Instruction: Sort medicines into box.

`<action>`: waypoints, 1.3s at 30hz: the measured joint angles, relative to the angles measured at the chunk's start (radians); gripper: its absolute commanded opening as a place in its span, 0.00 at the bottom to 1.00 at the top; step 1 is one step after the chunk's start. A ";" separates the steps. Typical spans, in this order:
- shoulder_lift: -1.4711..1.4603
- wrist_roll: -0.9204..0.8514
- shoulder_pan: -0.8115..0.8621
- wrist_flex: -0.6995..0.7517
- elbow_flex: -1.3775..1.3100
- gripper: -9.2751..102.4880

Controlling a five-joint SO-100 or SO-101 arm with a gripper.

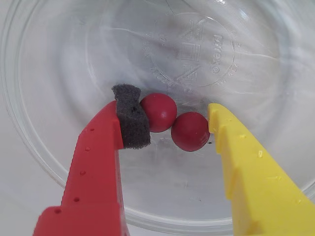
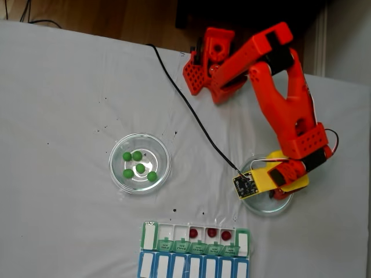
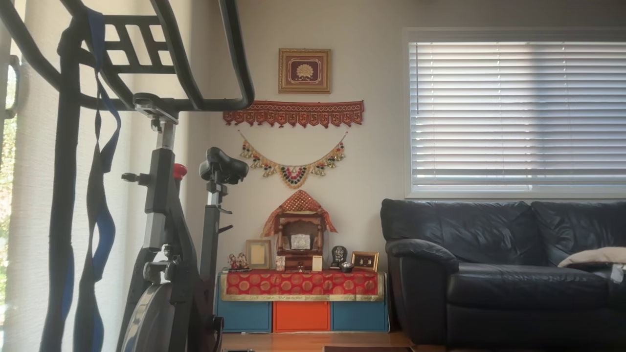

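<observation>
In the wrist view my gripper (image 1: 172, 118) stands open inside a clear glass dish (image 1: 59, 162). Its red finger carries a grey foam pad (image 1: 132, 123); the other finger (image 1: 231, 147) is yellow. Two dark red medicines lie between them: one (image 1: 158, 112) touches the foam, the other (image 1: 190, 131) sits just beside the yellow tip. In the fixed view the gripper (image 2: 277, 193) reaches down into the right dish (image 2: 261, 208). The box (image 2: 194, 250) lies at the bottom edge with three red medicines (image 2: 211, 233) in open compartments. Several green medicines (image 2: 139, 163) rest in the left dish (image 2: 119, 176).
The orange arm (image 2: 290, 110) stretches from its base (image 2: 208, 63) at the top down to the right dish. A black cable (image 2: 191, 110) runs across the white cloth to the wrist camera board (image 2: 243, 184). The other view faces a living room, away from the table.
</observation>
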 measured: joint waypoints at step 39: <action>-0.014 -0.017 0.000 0.000 0.000 0.21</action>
